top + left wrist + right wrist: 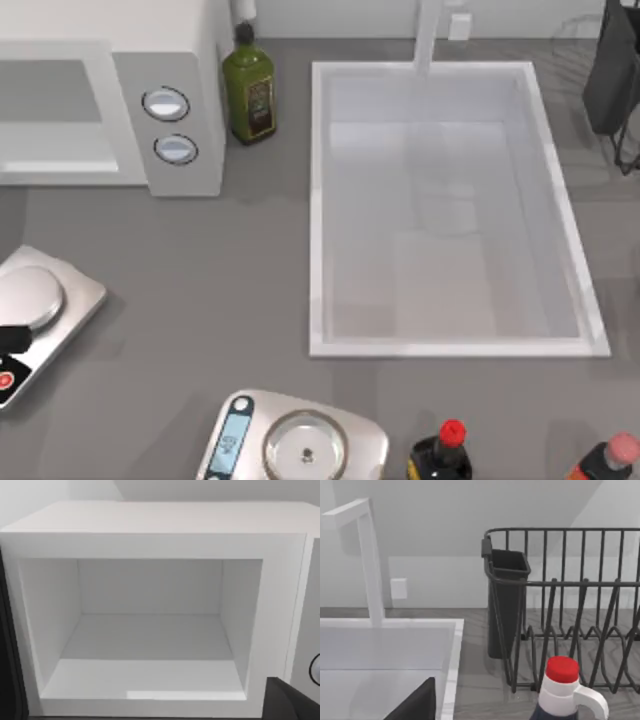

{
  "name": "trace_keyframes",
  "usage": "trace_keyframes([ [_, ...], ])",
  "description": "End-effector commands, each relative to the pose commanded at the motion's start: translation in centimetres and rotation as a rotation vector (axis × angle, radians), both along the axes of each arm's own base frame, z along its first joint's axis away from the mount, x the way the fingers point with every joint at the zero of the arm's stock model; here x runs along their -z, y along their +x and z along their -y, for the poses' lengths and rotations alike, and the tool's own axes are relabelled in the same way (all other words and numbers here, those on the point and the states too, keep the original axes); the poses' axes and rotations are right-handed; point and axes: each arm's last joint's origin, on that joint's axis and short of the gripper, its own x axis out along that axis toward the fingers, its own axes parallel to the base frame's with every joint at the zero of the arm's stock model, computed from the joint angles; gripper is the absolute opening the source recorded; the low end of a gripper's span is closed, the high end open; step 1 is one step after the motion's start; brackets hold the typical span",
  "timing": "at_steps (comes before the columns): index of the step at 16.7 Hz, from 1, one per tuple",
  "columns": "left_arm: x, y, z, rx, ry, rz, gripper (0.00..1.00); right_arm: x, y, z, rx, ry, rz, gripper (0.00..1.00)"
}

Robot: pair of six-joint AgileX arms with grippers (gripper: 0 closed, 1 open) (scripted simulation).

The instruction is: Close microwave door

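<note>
Looks from the left gripper [294,701], a dark corner at the frame's edge, straight into a big white microwave [160,545] standing open at the top view's far left. Cannot tell how wide this pincer is parted, nor whether it grips or touches anything. Shows a plain, smooth, box-shaped cavity with matte white walls and floor. Shows a dark upright strip hard against one side of the opening, probably the microwave door [7,650] swung wide and seen edge-on, though cannot tell for sure. Beside the cavity, a grey control panel [172,125] with two round silver knobs, no readable markings. Just beside the microwave, a squat green glass oil bottle [248,88] with black cap and dark label, writing too small to read. Right of that, a deep rectangular white sink [318,210] with a slim, angular white faucet [430,35]. At the far right, a black wire dish rack [570,585] with a dark plastic cup hung on its end. Faces this rack from the right gripper [415,706], a dark wedge; cannot tell its opening either. Near it, a red-capped bottle [562,671] with white neck. Along the near edge, two brushed-metal scales [300,440] [45,305] with round pans, one with a blue display, digits unreadable.
</note>
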Motion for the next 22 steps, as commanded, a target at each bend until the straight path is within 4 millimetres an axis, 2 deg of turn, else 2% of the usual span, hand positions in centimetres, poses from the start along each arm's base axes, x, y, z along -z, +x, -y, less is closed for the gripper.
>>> trace_keyframes([
  [6,0.1,1.4,0.3,0.000,0.000,-0.003,0.00,0.0,0.0,0.0,0.000,0.000,0.000,1.00],
  [15,-0.2,2.1,-0.1,-0.014,0.032,-0.036,0.00,0.0,0.0,0.0,0.000,0.000,0.000,1.00],
  [17,-1.1,3.2,-1.2,-0.038,0.096,-0.107,0.00,0.0,0.0,0.0,0.000,0.000,0.000,1.00],
  [19,-2.3,4.8,-3.4,-0.074,0.173,-0.218,0.00,0.0,0.0,0.0,0.000,0.000,0.000,1.00],
  [22,-4.5,7.1,-9.0,-0.130,0.247,-0.424,0.00,0.0,0.0,0.0,0.000,0.000,0.000,1.00],
])
